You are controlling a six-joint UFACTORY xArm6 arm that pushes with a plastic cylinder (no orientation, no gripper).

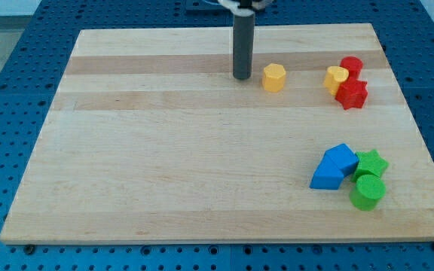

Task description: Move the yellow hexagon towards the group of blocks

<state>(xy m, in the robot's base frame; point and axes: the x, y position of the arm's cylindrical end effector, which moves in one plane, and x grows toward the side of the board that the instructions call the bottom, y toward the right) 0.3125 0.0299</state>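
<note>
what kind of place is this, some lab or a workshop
Most likely a robotics lab bench. A wooden board lies on a blue perforated table, small coloured blocks such as the yellow hexagon sit on it, and my tip rests just left of that hexagon.

Near the board's (164,165) top: my tip (241,77) just left of yellow hexagon (274,77). Farther right, yellow block (335,78) touching red cylinder (351,67) and red star (352,94). Lower right: blue blocks (334,167) beside green star (371,162), green cylinder (367,192) below.

Dark grey rod above my tip (241,77), yellow hexagon just right of it on a pale striped-grain wooden board (164,173). Red (351,93), yellow (335,77), blue (334,167) and green (368,191) blocks lie at the view's right; the surrounding table (21,68) is blue
</note>
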